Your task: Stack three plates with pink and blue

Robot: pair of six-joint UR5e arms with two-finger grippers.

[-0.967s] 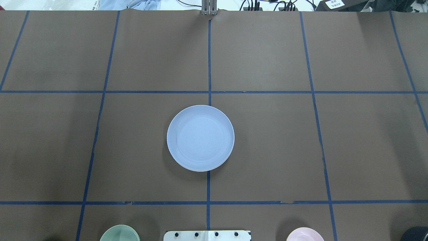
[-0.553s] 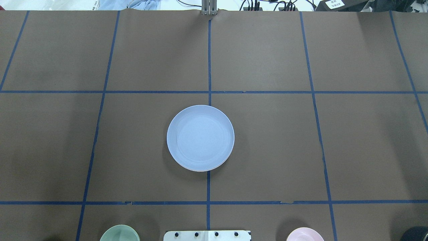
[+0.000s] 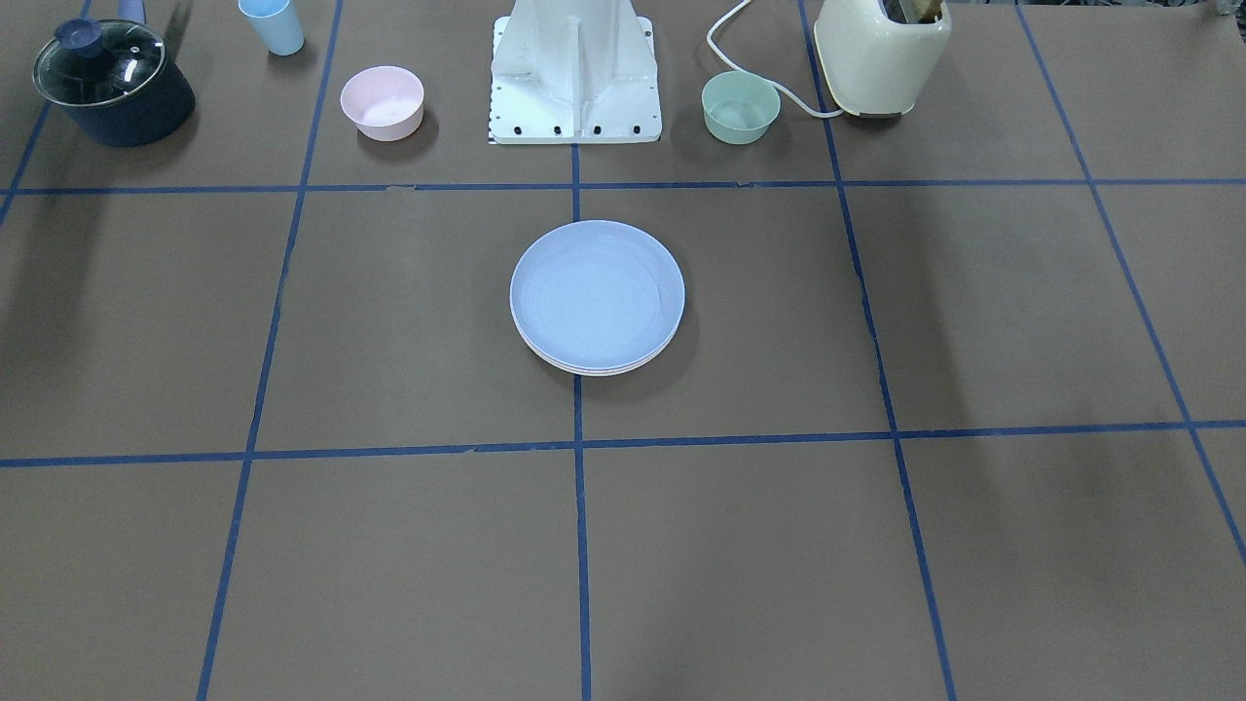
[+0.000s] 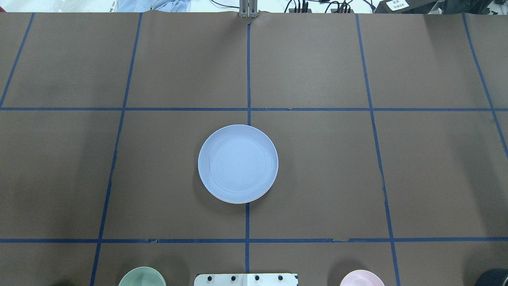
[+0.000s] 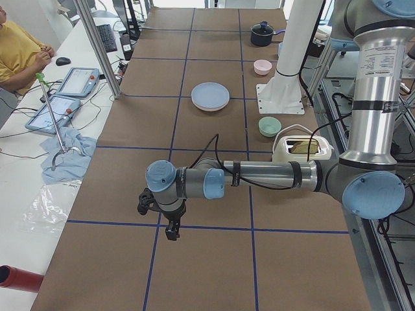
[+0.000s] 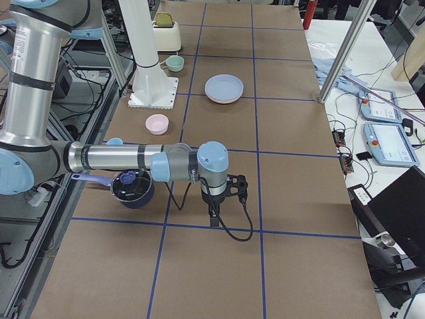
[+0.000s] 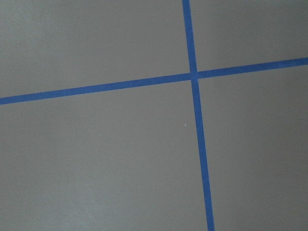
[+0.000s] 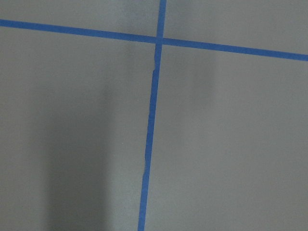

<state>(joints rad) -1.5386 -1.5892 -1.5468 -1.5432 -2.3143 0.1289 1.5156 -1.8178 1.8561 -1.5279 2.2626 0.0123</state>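
Observation:
A light blue plate [image 4: 238, 163] lies at the table's middle, on top of a stack [image 3: 597, 295]. In the front-facing view pale rims of plates under it [image 3: 594, 370] show at its near edge; their colours are hard to tell. The stack also shows in the side views [image 5: 210, 96] [image 6: 224, 88]. My left gripper [image 5: 170, 230] hangs over bare table far from the stack, and so does my right gripper [image 6: 214, 216]. Both show only in the side views, so I cannot tell if they are open or shut. The wrist views show only brown paper and blue tape.
Near the robot base [image 3: 574, 73] stand a small pink bowl [image 3: 382, 101], a small mint-green bowl [image 3: 741, 106], a cream toaster [image 3: 881, 54], a dark lidded pot [image 3: 112, 83] and a blue cup [image 3: 273, 24]. A person [image 5: 19, 52] sits beside the table.

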